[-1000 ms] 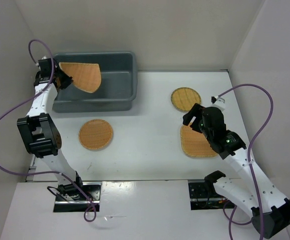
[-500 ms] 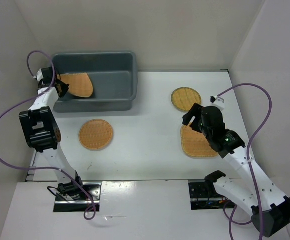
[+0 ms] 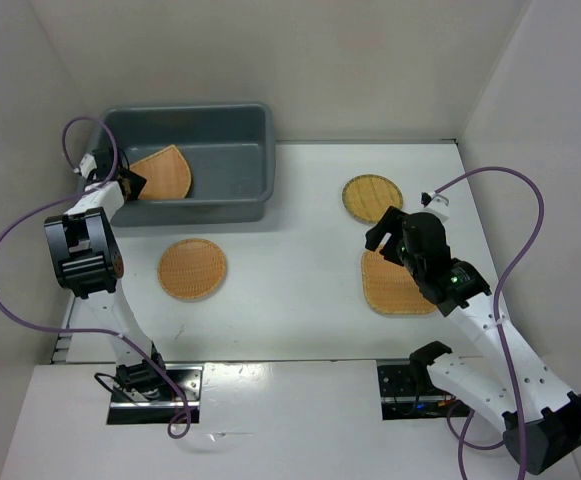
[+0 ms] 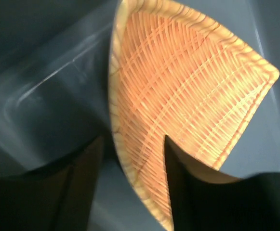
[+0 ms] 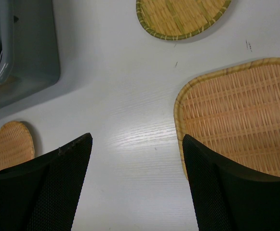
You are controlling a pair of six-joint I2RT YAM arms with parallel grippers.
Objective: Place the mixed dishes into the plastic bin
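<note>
Our left fingers (image 4: 79,192) release the tilted rounded-triangle plate (image 4: 178,96) low inside the plastic bin (image 3: 255,170), while our right fingers (image 5: 43,187), spread apart above the surface (image 5: 130,96), hover just beside the rounded-square plate (image 5: 246,120), nearest that arm.

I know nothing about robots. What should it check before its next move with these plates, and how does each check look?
1. The triangular plate is inside the bin: ok.
2. The left tool is open: ok; the plate sits between its fingers.
3. The right tool is open: ok.
4. The square plate beside it is uncovered: ok.
5. The round plate and small plate lie apart on the table: ok.
</note>
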